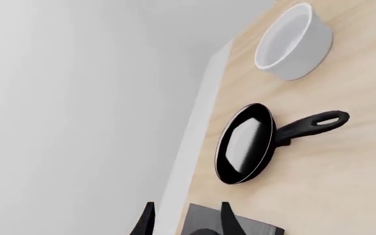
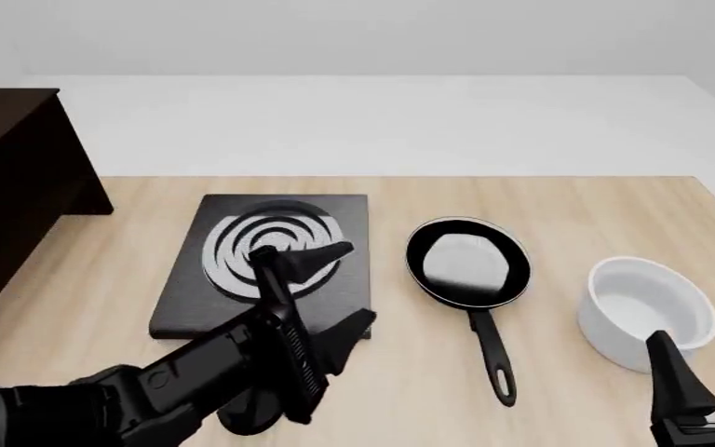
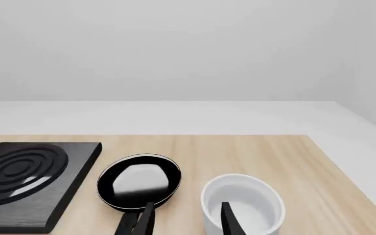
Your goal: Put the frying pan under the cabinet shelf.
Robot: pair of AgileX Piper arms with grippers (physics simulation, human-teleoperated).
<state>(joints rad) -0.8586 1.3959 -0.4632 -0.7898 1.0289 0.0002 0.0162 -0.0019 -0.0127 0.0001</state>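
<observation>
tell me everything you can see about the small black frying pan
The small round glossy black frying pan lies flat and upright on the light wooden table, empty, a pale reflection in its bowl. Its long thin black handle ends in a loop and points toward the arms. It sits between the black square stove plate and the white bowl, touching neither. No gripper holds it.

Bright, even, diffuse light — soft faint shadows, a white glare patch in the frying pan (image 2: 467, 262), renders sharp.
</observation>
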